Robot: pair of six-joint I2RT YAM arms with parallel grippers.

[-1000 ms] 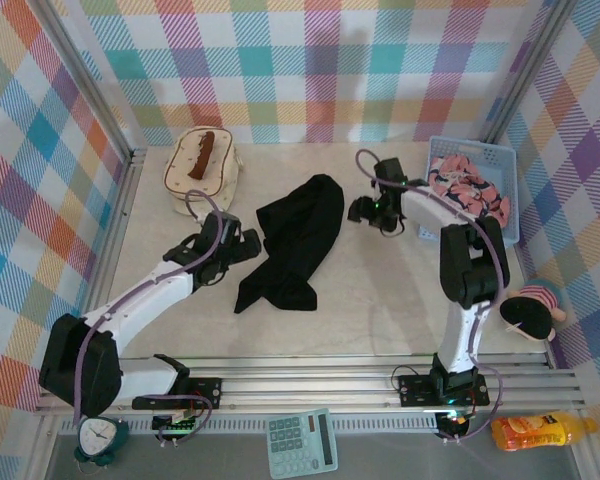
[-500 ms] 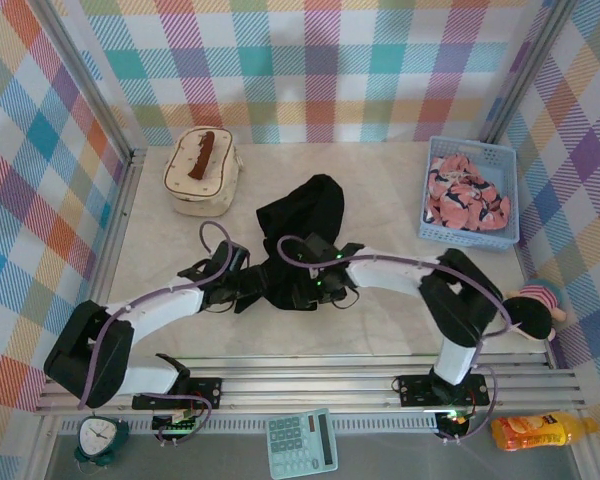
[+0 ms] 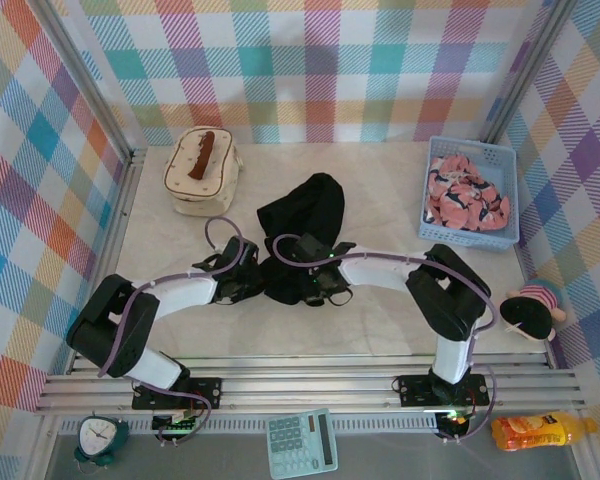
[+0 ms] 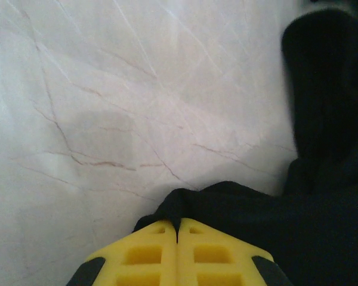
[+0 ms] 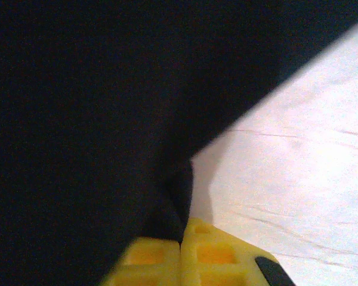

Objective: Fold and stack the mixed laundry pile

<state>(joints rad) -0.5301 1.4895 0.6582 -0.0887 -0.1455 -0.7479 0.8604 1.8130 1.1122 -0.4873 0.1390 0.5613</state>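
At centre frame I have left jaws and right jaws clamped shut on the lower edge of the black shirt [image 3: 302, 225], likely to spread it flat. Upper right, the pink garment [image 3: 467, 197] lies in the basket [image 3: 472, 145].

Left gripper [image 3: 257, 286] and right gripper [image 3: 308, 288] both sit on the black shirt's [image 3: 305, 220] near end. Pink garment's [image 3: 467, 197] in the blue basket [image 3: 466, 237].

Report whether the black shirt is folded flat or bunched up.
Bunched up: the black shirt lies in an uneven, rumpled heap, left gripper and right gripper shut on its near edge.
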